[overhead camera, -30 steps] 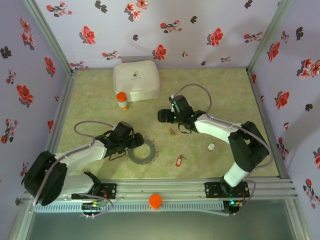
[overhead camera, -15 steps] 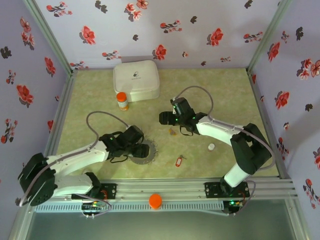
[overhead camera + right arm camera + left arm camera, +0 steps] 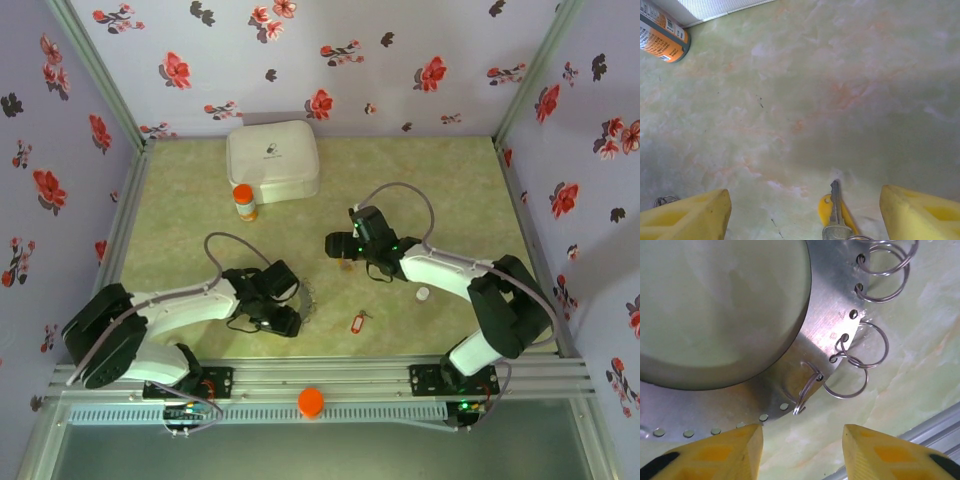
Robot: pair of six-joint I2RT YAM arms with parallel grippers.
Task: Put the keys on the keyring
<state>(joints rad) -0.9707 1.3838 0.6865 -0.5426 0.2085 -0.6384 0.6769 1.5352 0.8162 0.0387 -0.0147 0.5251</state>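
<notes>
The left gripper (image 3: 800, 452) has its jaws parted, and nothing sits between its two yellow fingertips (image 3: 715, 452). Just ahead of that gap we see the rim of the one keyring (image 3: 830, 315). It is a flat grey metal band lying on the counter (image 3: 450, 190), with a row of small holes along its outer edge. We count at least four small wire rings (image 3: 867, 345) threaded through those holes, one of them tilted up on its edge. From above, this gripper sits over the keyring near the middle of the counter, towards the near side.

The right gripper (image 3: 802, 215) has its jaws wide open and grips nothing. The yellow-headed key (image 3: 834, 200) lies flat on the counter between its two fingertips, touching neither, with its blade pointing away from the gripper. From above, this key lies right of the keyring and apart from it.

The red-tagged key (image 3: 358, 321) lies on its own, nearer than the first key and right of the keyring. That makes two keys, both loose on the counter.

Further right lies one white cap (image 3: 423, 294). Far and left of centre stands one orange-capped bottle (image 3: 243, 201), just in front of one white case (image 3: 272, 160). One orange round object (image 3: 311, 401) sits on the near rail.
</notes>
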